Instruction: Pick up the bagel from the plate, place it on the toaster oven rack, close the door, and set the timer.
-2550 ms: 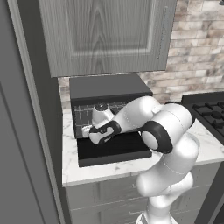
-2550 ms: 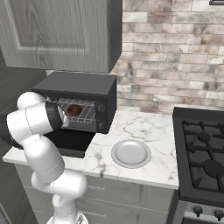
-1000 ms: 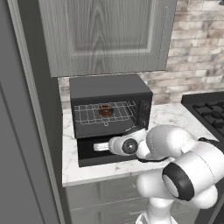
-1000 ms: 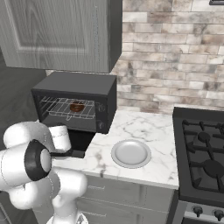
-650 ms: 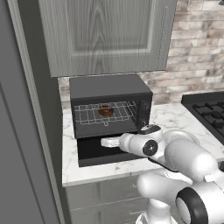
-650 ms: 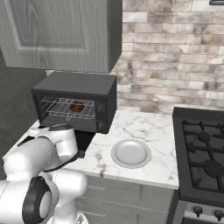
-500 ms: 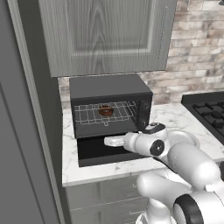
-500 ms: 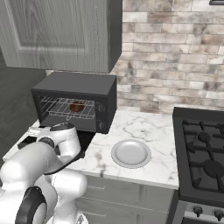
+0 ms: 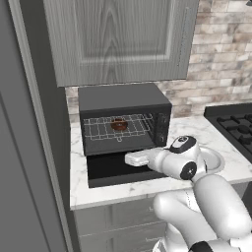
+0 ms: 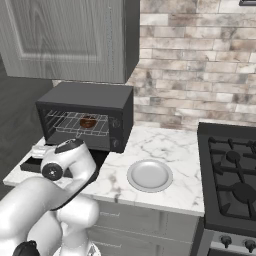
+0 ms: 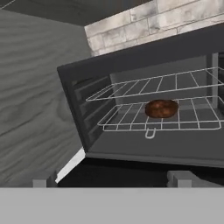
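The jaws stand wide apart with nothing between them: in the hand view the two finger tips rise far from each other at the bottom edge, and the gripper (image 11: 112, 178) looks into the open oven from low in front of it. In the left base view the gripper (image 9: 132, 159) sits at the middle of the frame, over the right part of the door (image 9: 113, 170), which lies folded down flat in front of the oven. Past the finger tips, in the centre right of the hand view, the bagel (image 11: 161, 108) rests on the toaster oven rack (image 11: 131, 122), whose small front loop hangs at its near edge; a second wire shelf (image 11: 144, 85) runs above it. The left base view shows the bagel (image 9: 118, 125) on the rack (image 9: 98, 130) at the frame's centre, inside the black toaster oven (image 9: 123, 101). In the right base view the bagel (image 10: 88, 122) appears at centre left within the oven (image 10: 85, 112), and the plate (image 10: 149, 175) lies bare on the marble counter (image 10: 165, 145) near the middle of the frame, to the right of the oven and well apart from the gripper. A black stove (image 10: 232, 180) fills the right side.
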### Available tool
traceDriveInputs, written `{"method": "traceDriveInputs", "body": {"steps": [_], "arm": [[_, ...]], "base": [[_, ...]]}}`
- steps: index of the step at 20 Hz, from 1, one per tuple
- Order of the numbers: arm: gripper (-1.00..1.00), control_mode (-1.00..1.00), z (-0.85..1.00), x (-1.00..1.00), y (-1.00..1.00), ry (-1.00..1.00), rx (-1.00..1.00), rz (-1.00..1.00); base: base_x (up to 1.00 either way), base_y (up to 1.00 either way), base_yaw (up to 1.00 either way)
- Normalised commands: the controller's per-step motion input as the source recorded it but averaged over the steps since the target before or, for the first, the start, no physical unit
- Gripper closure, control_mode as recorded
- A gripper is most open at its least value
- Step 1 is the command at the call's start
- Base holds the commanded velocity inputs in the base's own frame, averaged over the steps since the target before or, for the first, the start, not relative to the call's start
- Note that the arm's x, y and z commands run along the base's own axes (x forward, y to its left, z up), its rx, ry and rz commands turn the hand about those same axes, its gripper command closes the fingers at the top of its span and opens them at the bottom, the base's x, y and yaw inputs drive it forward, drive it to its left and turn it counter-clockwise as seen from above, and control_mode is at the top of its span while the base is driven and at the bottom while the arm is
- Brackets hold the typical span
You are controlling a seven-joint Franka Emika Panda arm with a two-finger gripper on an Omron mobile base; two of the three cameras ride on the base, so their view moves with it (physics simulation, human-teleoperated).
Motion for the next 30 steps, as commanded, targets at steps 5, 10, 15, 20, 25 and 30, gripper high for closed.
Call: {"method": "traceDriveInputs", "body": {"steps": [5, 10, 15, 20, 25, 30], "arm": [[-1.0, -1.0, 1.0, -0.52, 0.18, 0.3, 0.0, 0.0], [-1.0, -1.0, 1.0, -0.51, 0.33, 0.09, 0.0, 0.01], [-1.0, -1.0, 1.0, -0.18, 0.66, 0.01, 0.18, 0.21], [-1.0, -1.0, 1.0, -0.11, 0.59, 0.18, 0.41, 0.26], [-1.0, -1.0, 1.0, -0.35, 0.32, 0.3, 0.5, 0.23], [-1.0, -1.0, 1.0, -0.72, 0.0, 0.4, 0.52, 0.07]], "base": [[0.0, 0.0, 0.0], [0.0, 0.0, 0.0], [0.0, 0.0, 0.0], [0.0, 0.0, 0.0], [0.0, 0.0, 0.0], [0.0, 0.0, 0.0]]}}
